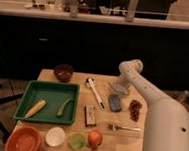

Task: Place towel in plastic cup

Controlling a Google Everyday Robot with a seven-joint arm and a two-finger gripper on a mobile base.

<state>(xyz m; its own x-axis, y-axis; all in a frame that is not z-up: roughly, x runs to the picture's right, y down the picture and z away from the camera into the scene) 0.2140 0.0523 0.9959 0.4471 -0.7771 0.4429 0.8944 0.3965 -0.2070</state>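
Observation:
The towel (pixel 118 88), a thin pale grey-blue cloth, lies on the wooden table (pixel 131 149) at the back right. My gripper (pixel 122 84) reaches down from the white arm's elbow (pixel 131 68) and sits right at the towel, partly covering it. The plastic cup (pixel 76 140), small and translucent light green, stands upright at the table's front edge, far from the gripper, between a white cup (pixel 55 136) and an orange-red fruit (pixel 95 138).
A darker blue sponge block (pixel 115 102) lies just in front of the towel. Also on the table are a white-handled brush (pixel 95 91), a brown block (pixel 89 114), a fork (pixel 123 127), dried red bits (pixel 135 108), a green tray (pixel 48 93), a dark bowl (pixel 63 72) and an orange bowl (pixel 24 140).

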